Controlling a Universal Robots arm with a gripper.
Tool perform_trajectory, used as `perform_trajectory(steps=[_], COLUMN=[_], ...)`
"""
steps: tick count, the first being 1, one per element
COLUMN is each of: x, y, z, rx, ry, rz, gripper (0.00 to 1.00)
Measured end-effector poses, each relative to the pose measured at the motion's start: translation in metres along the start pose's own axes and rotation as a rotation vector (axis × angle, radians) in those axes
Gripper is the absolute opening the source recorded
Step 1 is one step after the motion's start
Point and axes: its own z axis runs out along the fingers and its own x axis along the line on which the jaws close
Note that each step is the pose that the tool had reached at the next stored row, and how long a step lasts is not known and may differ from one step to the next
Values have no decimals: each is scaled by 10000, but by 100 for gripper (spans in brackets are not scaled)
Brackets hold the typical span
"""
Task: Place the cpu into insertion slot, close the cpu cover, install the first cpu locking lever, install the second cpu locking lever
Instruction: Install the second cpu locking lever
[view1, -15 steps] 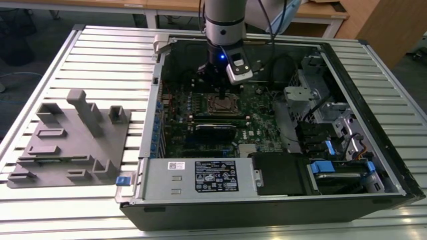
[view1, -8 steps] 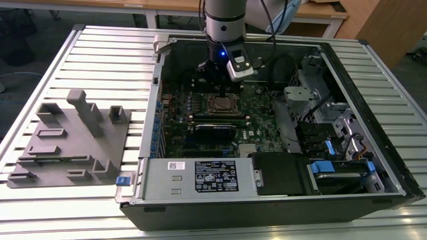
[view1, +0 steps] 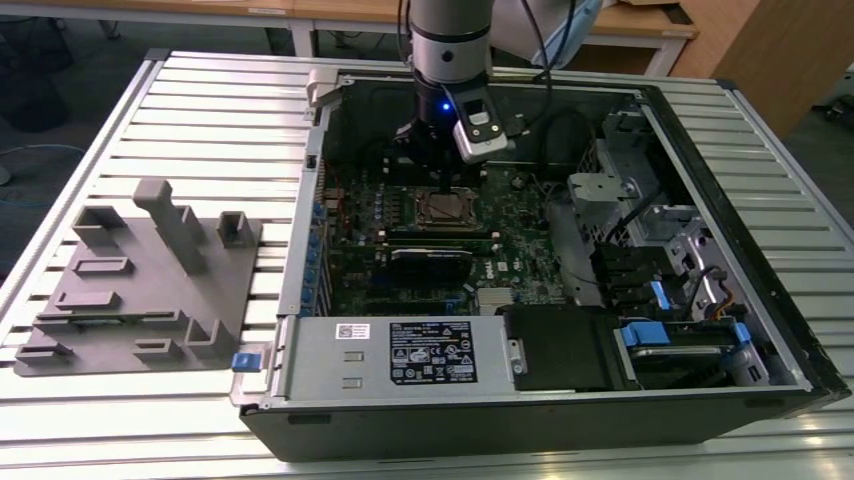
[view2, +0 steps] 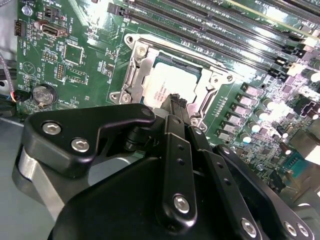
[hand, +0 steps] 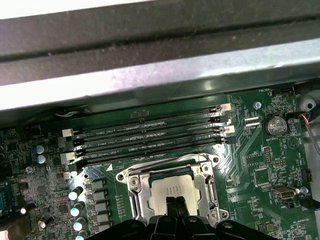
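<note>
Both wrist views show cpu (view2: 167, 82) (hand: 174, 192) seated under cpu cover (view2: 135, 75) (hand: 135, 192)

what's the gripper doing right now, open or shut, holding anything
gripper: fingertips together over the cpu seated in the insertion slot; looks shut, nothing visibly held.

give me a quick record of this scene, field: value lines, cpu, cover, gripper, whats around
cpu: lying in the slot, pale top showing in both wrist views
cover: down around the cpu, framing it
gripper: fingertips together, just above the cpu's near edge
memory slots: long black rows beside the socket
coin cell: on the green board
case: open on a slatted table
grey fixture: on the table, exterior view's left
</note>
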Motion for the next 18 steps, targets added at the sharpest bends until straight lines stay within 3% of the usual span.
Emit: perform_trajectory(steps=[6, 12, 18], x=[-8, -9, -21], y=[1, -3, -70], z=[-80, -84, -82], rx=[-4, -3, -5], ry=[-2, -1, -3], rz=[1, -2, 1], gripper=[11, 11, 11])
